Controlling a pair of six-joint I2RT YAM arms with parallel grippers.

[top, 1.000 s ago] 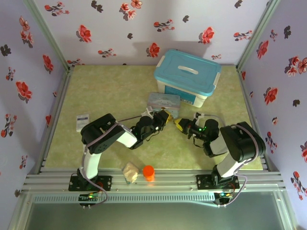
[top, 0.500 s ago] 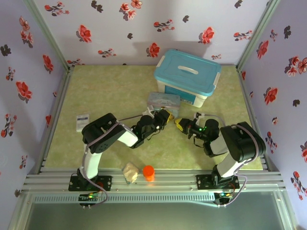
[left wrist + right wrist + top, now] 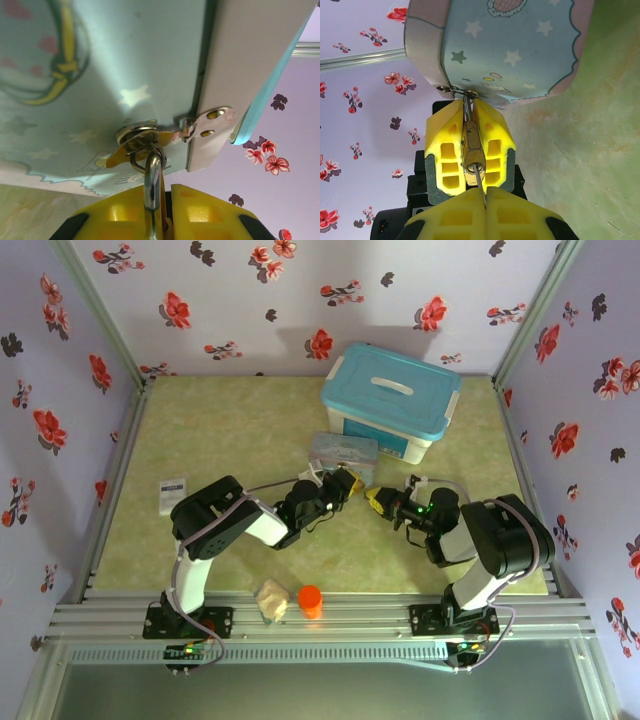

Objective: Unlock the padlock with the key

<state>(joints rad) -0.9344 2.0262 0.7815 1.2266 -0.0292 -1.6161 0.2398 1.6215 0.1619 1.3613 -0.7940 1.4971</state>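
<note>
The padlock (image 3: 472, 147) is held at the near side of the pale blue tin (image 3: 520, 55). The tin lies about the middle of the counter (image 3: 220, 430), in front of the blue-lidded box (image 3: 390, 400) that stands toward the far right corner. The left tool (image 3: 159, 200) is pressed together on the padlock, with the brass body clamped between its yellow fingers. The thin grey shackle (image 3: 152, 172) stands out ahead of them and is threaded through the tin's clasp (image 3: 142, 136). The right tool (image 3: 481, 197) is pinched on the key (image 3: 479, 181), of which a thin grey shaft is seen.

The padlock lies straight ahead of the right tool. Its long axis, from keyhole end to shackle, is set in line with the key's shaft and points away toward the tin. The keyhole end is faced toward the right tool, so the turn is judged to fall to that arm, with the left serving as a vice. The shaft's tip meets the padlock's end, but how deeply it is seated cannot be told. A twist about that shared axis is judged to be called for.

The padlock is seen as a small, narrow brass-gold block. No gap at the shackle can be made out.
</note>
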